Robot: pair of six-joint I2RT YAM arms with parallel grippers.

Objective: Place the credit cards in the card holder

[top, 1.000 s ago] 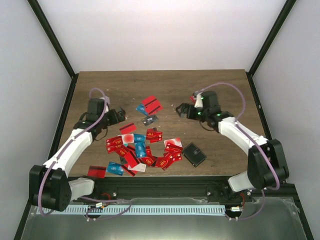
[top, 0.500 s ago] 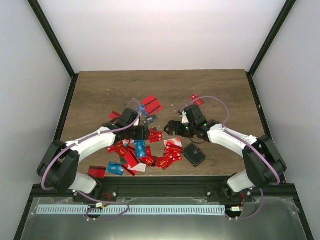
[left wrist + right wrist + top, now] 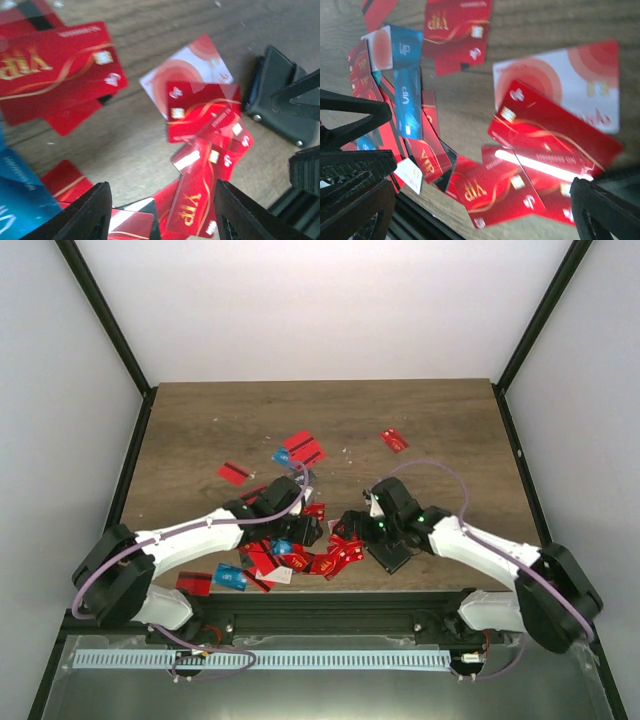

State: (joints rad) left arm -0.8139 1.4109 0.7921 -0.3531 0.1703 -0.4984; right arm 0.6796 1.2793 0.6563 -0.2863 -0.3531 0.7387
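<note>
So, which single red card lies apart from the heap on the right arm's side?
The red card in the far right part of the table. It touches no other card; the rest lie in the middle or to the left.

L pincer (image 3: 162, 212) jaws about half open, low over wood bench (image 3: 150, 30). Red cards (image 3: 202, 117) overlap btwn them, one on a white-red card (image 3: 192, 62). Blue card (image 3: 20, 192) btm left. Black object (image 3: 275, 97) rt edge, unclear what.
</note>
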